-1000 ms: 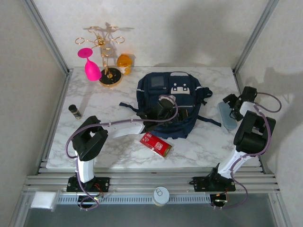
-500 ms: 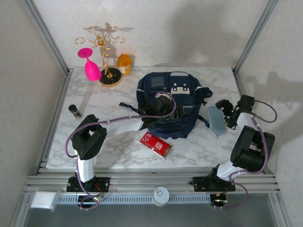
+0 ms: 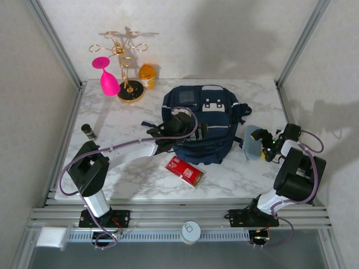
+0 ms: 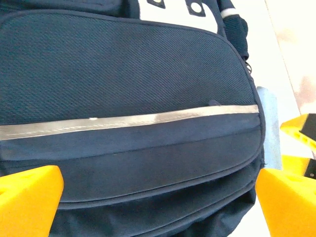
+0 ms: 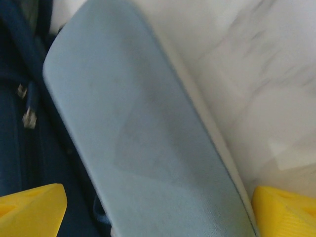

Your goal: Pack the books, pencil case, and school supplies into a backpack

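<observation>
Pencil case [image 5: 148,143] seemingly in right claw [image 3: 259,143]

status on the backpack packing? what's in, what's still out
Not done yet: no books on the table, but whether they are inside the backpack can't be seen, as its contents are hidden.
In hand: the right gripper has the pencil case between its fingers beside the bag; grip unclear. The left gripper hovers open over the bag.
Left: the red box lies on the table.

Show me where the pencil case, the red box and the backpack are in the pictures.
pencil case [image 5: 148,143]: right wrist view, middle of its grey-blue face.
red box [image 3: 184,171]: top external view, centre of its lid.
backpack [image 4: 123,74]: left wrist view, front pocket fabric above the pale stripe.
</observation>
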Robot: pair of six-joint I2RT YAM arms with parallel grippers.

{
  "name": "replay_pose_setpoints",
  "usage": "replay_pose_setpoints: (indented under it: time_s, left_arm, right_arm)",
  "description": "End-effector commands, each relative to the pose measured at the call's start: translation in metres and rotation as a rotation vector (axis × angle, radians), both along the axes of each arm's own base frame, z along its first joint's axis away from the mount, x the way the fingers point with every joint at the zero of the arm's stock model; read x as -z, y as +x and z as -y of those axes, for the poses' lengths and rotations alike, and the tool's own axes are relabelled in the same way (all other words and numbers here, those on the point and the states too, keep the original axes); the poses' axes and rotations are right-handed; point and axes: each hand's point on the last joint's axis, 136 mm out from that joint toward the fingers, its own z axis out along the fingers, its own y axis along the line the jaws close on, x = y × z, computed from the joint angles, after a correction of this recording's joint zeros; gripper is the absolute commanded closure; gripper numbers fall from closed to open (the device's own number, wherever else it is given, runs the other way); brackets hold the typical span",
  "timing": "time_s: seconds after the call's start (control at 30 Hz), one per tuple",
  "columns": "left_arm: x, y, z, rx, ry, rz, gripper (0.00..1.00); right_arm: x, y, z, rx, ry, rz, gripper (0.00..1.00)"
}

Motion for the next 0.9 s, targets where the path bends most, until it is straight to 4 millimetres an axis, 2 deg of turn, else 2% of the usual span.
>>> replay_pose_setpoints:
  time_s: [0.0,0.07,0.3,0.47,0.6,0.7,0.87]
  left_arm:
    - [0.003,0.001,-0.022,-0.032,0.024,-0.007,0.01]
    - [0.004,0.002,-0.028,-0.041,0.024,-0.01,0.01]
    - [0.003,0.004,-0.036,-0.053,0.004,-0.014,0.01]
    - [0.008,0.006,-0.036,-0.051,0.0,-0.029,0.01]
    - [0.01,0.008,-0.035,-0.046,0.005,-0.033,0.01]
    - [0.012,0.011,-0.034,-0.045,0.003,-0.039,0.01]
    - [0.013,0.014,-0.031,-0.038,0.007,-0.044,0.01]
  right_arm:
    - [-0.028,0.0,-0.035,-0.115,0.041,0.112,0.05]
    - [-0.026,-0.001,-0.036,-0.108,0.022,0.12,0.05]
    - [-0.004,0.003,-0.008,-0.013,-0.037,0.076,0.12]
    - [0.019,0.001,-0.013,-0.023,-0.007,0.052,0.17]
    - [0.028,0.0,-0.021,-0.036,0.054,0.063,0.23]
    - [0.023,0.003,-0.031,-0.063,0.108,0.098,0.3]
    - [-0.004,0.01,-0.036,-0.072,0.155,0.186,0.43]
